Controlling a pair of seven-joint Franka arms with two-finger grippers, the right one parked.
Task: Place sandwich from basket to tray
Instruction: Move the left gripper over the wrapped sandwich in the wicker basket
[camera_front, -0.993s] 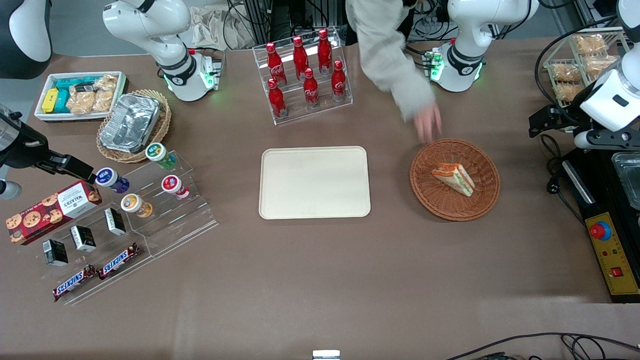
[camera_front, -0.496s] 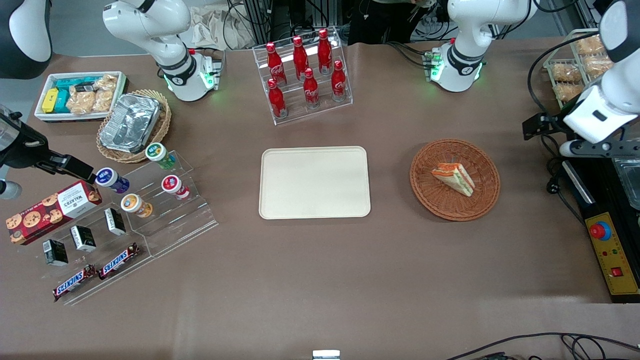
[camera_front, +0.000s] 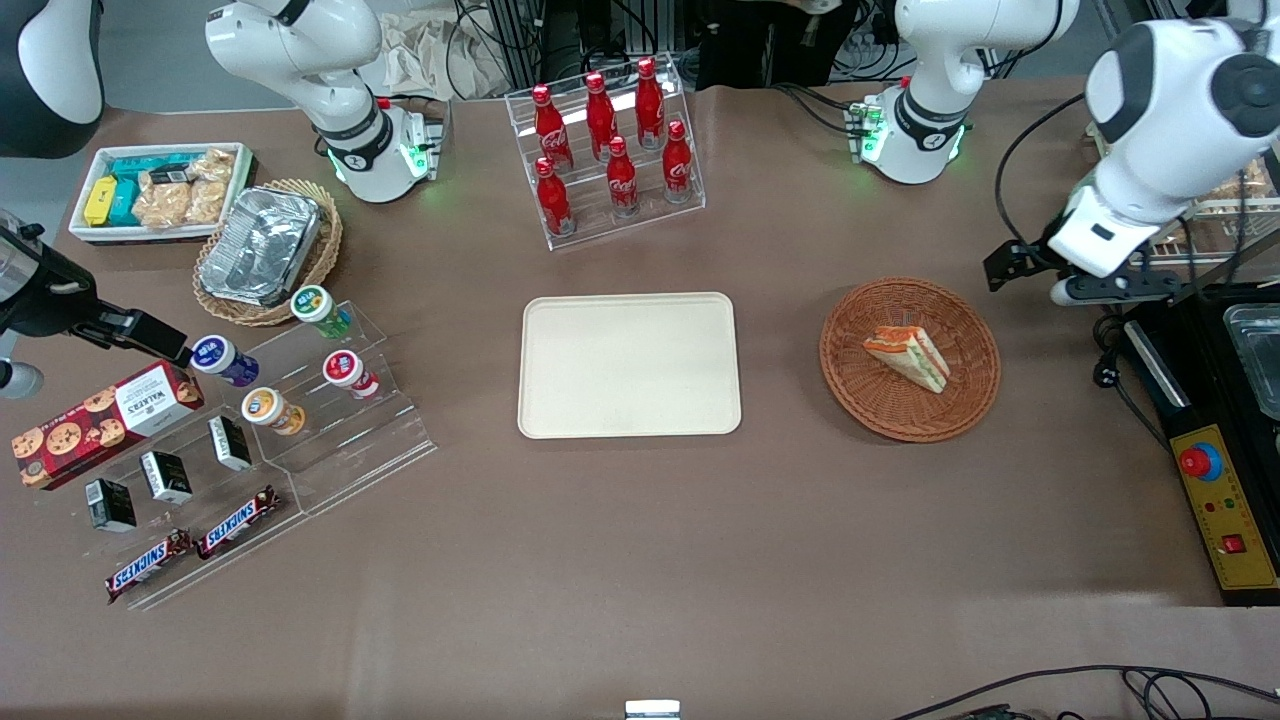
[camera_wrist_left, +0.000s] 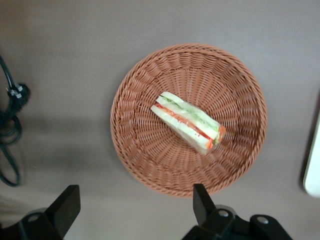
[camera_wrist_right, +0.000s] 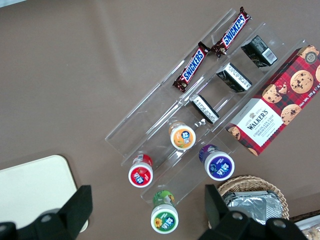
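Observation:
The sandwich, a white-bread wedge with red, orange and green layers, lies in the round reddish-brown wicker basket. In the left wrist view the sandwich rests near the middle of the basket. My left gripper hangs above the table beside the basket, toward the working arm's end. Its fingers are open and wide apart, with bare table and the basket's rim between them; the gripper holds nothing. The cream-beige tray lies flat at the table's middle, toward the parked arm from the basket.
A clear rack of red cola bottles stands farther from the front camera than the tray. A black box with a red stop button and a black cable lie beside the basket. Snack displays sit toward the parked arm's end.
A person's hand that reached to the basket's rim has pulled away out of view. My left arm has swung in from the table's end toward the basket.

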